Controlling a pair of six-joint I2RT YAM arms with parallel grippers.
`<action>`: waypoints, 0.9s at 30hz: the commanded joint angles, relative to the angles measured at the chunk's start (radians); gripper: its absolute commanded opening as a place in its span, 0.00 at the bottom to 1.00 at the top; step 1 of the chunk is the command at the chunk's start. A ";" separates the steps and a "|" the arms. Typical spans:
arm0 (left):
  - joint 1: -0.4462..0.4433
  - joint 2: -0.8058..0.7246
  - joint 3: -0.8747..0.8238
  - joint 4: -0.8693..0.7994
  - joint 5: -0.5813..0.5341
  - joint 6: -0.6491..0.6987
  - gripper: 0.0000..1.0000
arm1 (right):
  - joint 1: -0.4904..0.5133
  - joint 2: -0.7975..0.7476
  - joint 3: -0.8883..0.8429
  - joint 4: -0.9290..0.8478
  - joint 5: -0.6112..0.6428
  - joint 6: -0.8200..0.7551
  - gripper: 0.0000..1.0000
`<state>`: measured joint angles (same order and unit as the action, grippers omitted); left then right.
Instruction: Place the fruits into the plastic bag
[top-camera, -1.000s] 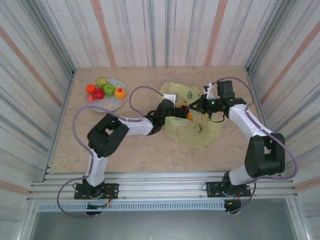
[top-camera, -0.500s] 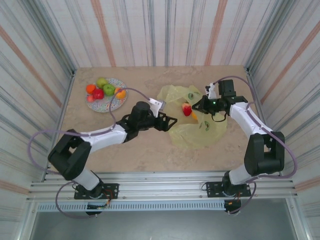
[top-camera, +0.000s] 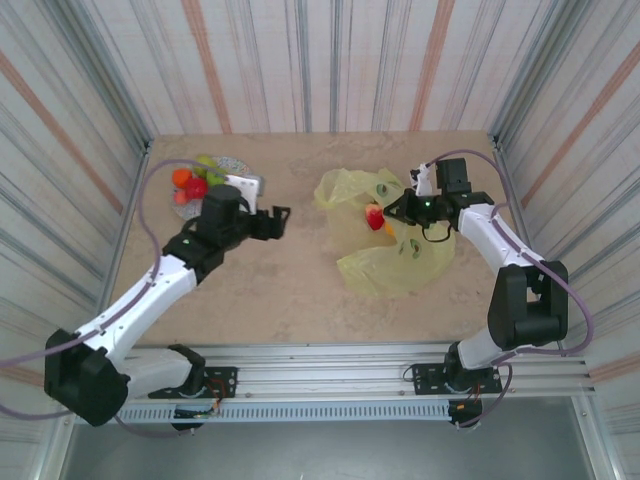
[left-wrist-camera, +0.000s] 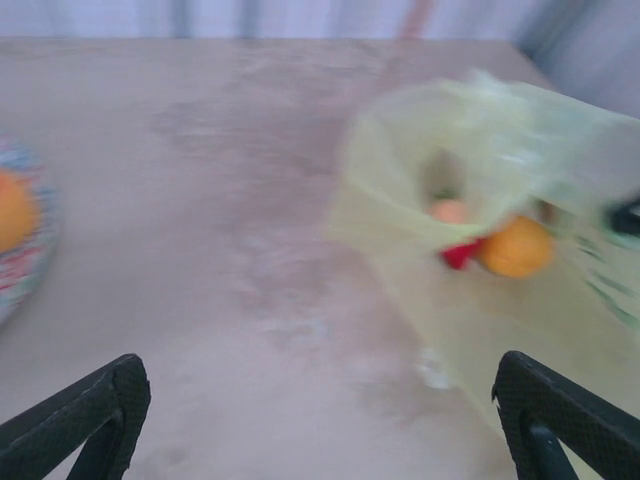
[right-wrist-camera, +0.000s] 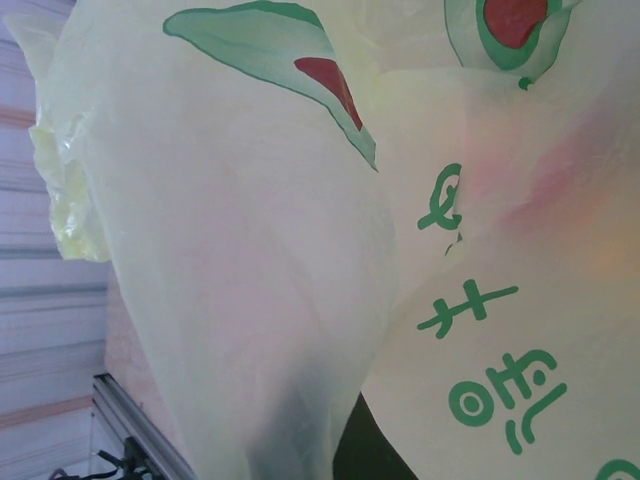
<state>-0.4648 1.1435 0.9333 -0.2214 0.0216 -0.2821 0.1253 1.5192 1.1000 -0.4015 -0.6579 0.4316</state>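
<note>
The plastic bag (top-camera: 392, 262) lies right of centre, yellow-green with avocado prints, its mouth facing left. Inside it rest a red fruit (top-camera: 374, 217) and an orange fruit (top-camera: 389, 230); the left wrist view shows the same orange fruit (left-wrist-camera: 515, 247), red fruit (left-wrist-camera: 460, 255) and a peach-coloured one (left-wrist-camera: 449, 211). My right gripper (top-camera: 398, 208) is shut on the bag's upper edge, and bag film (right-wrist-camera: 250, 250) covers its fingers. My left gripper (top-camera: 277, 221) hangs open and empty over bare table between bag and plate. More fruits sit on the plate: orange (top-camera: 181, 177), red (top-camera: 196, 186), green (top-camera: 207, 162).
The speckled plate (top-camera: 237, 166) stands at the back left, partly hidden behind my left wrist; its rim (left-wrist-camera: 22, 285) shows blurred at the left edge of the left wrist view. Striped walls enclose the table on three sides.
My left gripper has pulled out of the bag's mouth and swung left toward the plate, leaving fruit inside the bag. The right gripper has held its place on the bag.
</note>
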 joint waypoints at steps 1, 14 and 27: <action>0.117 -0.056 0.049 -0.169 -0.037 -0.043 0.94 | 0.019 -0.023 0.008 -0.003 0.041 -0.043 0.00; 0.667 0.284 0.257 -0.310 0.102 -0.087 0.86 | 0.042 -0.011 -0.012 0.060 0.016 -0.061 0.00; 0.765 0.766 0.544 -0.248 0.104 -0.149 0.71 | 0.011 -0.021 -0.035 0.079 -0.029 -0.073 0.00</action>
<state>0.2939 1.8683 1.4155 -0.4675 0.1085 -0.4206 0.1501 1.5181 1.0821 -0.3225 -0.6651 0.3897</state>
